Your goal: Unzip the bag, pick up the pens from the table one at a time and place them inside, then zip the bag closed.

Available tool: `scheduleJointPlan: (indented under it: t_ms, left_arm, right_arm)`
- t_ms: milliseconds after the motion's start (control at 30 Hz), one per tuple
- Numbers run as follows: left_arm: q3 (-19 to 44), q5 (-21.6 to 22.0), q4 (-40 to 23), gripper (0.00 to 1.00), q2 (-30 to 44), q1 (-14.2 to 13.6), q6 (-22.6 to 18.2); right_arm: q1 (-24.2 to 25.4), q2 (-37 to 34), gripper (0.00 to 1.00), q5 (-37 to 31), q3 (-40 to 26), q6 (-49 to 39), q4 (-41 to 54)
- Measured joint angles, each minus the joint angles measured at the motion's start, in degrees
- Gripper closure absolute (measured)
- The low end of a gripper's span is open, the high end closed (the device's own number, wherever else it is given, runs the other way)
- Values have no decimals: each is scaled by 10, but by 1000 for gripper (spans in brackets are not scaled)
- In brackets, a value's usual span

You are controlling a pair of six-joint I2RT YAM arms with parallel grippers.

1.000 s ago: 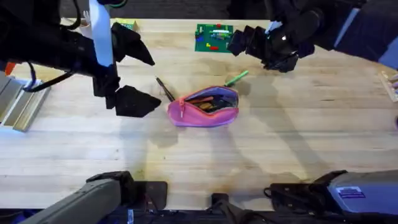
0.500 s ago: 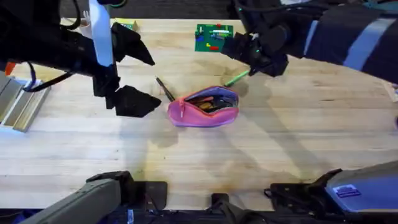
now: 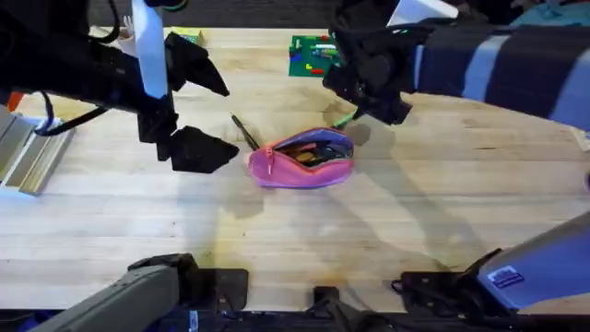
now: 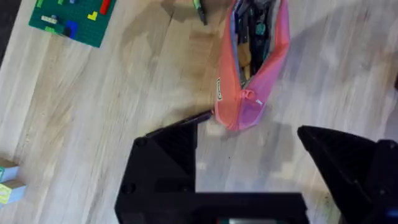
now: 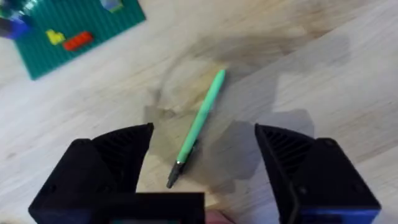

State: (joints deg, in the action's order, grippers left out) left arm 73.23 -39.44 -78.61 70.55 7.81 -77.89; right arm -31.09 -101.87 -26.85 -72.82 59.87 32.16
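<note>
1. Descending since a second ago, right gripper now straddles green pen, fingers wide, empty.
2. Left gripper unmoved, spread, empty, beside black pen.
3. Bag lies unzipped mid-table; pickup appears imminent.

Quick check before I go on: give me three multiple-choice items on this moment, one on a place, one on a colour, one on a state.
1. Where is the black pen?
A. on the table beside the bag's zipper end
B. inside the bag
C. on the green board

2. What colour is the pen between the right gripper's open fingers?
A. red
B. light green
C. white

3. The bag is:
A. zipped shut
B. unzipped and open
C. held up by the left gripper

Answers: 1 A, it lies on the wood touching the bag; 2 B, per the right wrist view; 3 B, the dark lining shows.
</note>
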Motion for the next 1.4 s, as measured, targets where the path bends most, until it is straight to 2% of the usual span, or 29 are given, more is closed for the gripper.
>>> scheduleJointPlan:
  t_ms: [567,833,967,1033,1133,1400]
  left_arm:
    - [0,0,0,8,0,0,0]
    - [0,0,0,8,0,0,0]
    - [0,0,0,8,0,0,0]
    - [0,0,0,7,0,0,0]
    - [0,0,0,8,0,0,0]
    - [0,0,-5,7,0,0,0]
  right_arm:
    - [-8,-82,21,-3,-3,3,-9]
    - [-7,-85,327,-8,-4,3,-4]
    - [-7,-85,596,-8,-4,4,-4]
    - [-7,-85,770,-8,-4,3,-4]
    - [-7,-85,945,-9,-5,4,-4]
    - [-7,-85,966,-9,-6,2,-4]
